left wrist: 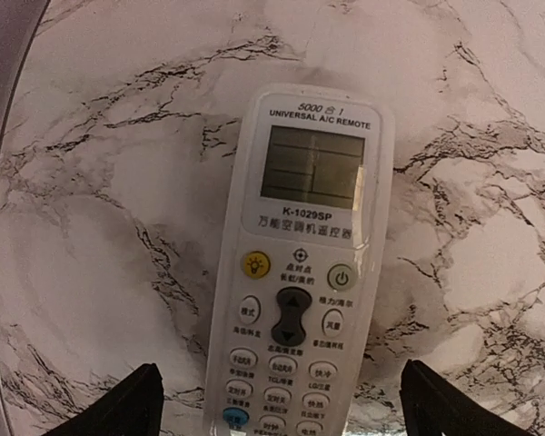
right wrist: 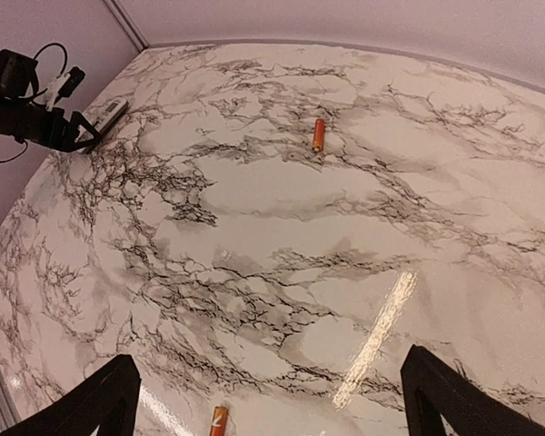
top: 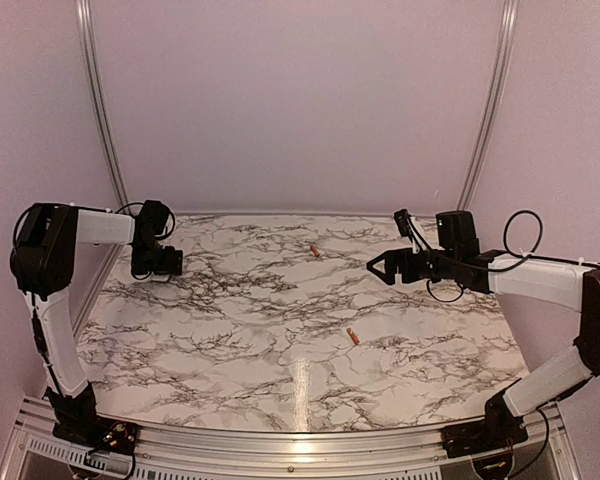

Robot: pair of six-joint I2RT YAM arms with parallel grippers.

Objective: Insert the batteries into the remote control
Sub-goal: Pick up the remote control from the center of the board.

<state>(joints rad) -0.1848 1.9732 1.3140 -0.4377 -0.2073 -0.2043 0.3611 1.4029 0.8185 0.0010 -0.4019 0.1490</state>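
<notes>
The remote control (left wrist: 302, 263) lies face up on the marble table at the far left, screen and buttons showing; it also shows in the right wrist view (right wrist: 110, 113). My left gripper (left wrist: 282, 395) hovers open just above its lower half, one finger on each side, not touching. In the top view the left gripper (top: 158, 264) hides the remote. One orange battery (top: 315, 250) (right wrist: 318, 134) lies mid-table towards the back. The other battery (top: 352, 337) (right wrist: 218, 423) lies nearer the front. My right gripper (top: 377, 266) (right wrist: 274, 392) is open and empty, held above the table right of centre.
The marble tabletop (top: 240, 340) ends at a metal rail along the front (top: 300, 450). Pale walls close in the back and both sides. A curved table edge and wall (left wrist: 0, 182) run just left of the remote.
</notes>
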